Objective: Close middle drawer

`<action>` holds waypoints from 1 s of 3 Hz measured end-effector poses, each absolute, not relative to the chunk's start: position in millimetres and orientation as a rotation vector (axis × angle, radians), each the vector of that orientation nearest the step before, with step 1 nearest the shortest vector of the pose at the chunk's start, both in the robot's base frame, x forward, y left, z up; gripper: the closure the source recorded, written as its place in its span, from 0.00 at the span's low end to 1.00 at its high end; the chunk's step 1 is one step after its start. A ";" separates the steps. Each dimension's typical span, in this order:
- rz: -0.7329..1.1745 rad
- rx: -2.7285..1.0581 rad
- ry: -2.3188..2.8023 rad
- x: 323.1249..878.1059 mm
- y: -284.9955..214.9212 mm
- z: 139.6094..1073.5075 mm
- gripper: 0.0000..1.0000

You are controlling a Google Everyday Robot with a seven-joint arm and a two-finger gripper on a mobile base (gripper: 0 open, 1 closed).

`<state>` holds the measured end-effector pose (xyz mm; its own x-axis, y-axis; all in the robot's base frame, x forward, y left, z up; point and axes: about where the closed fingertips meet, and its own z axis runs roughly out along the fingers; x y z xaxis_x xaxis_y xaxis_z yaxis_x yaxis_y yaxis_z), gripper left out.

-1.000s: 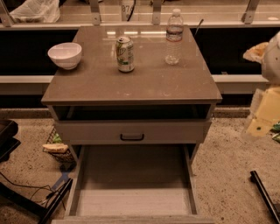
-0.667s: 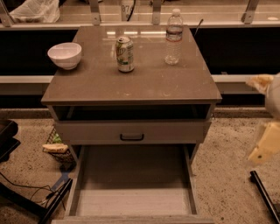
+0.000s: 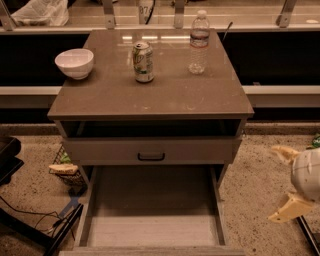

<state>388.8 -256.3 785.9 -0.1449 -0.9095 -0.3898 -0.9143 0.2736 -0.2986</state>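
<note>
the middle drawer (image 3: 152,220) stands pulled far out of the cabinet (image 3: 150,97) toward the camera. its long tray reaches the bottom edge of the view, and the tray floor is bare. its front panel lies along that bottom edge, so the handle cannot be seen. above it, the upper drawer (image 3: 150,150) sits slightly out, with a black handle (image 3: 151,156) at mid-front. a dark gap lies between this drawer and the cabinet top, and its contents cannot be made out.

a wire basket (image 3: 67,167) stands on the floor just beside the left side of the cabinet and holds a pale item that cannot be identified.

the gripper (image 3: 286,181) hangs at the right edge of the view, well apart from the cabinet and level with the open tray. its two cream fingers (image 3: 282,152) are spread apart with nothing between them. speckled floor lies open between the gripper and the right rail of the tray.

on the cabinet top stand a white bowl (image 3: 74,62) near the left edge, a soda can (image 3: 143,61) near the middle and a water bottle (image 3: 199,42) toward the back right, all apart from one another.

cables (image 3: 30,220) and dark equipment lie on the floor left of the tray. a dark bar (image 3: 307,235) lies on the floor below the gripper. a plastic bag (image 3: 40,11) rests on the ledge behind the cabinet.
</note>
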 end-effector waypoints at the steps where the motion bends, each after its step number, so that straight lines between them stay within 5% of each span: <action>1: 0.030 -1.655 2.054 374.5 -252.7 725.7 0.40; 3: 0.104 -1.653 2.156 305.8 -242.4 609.1 0.94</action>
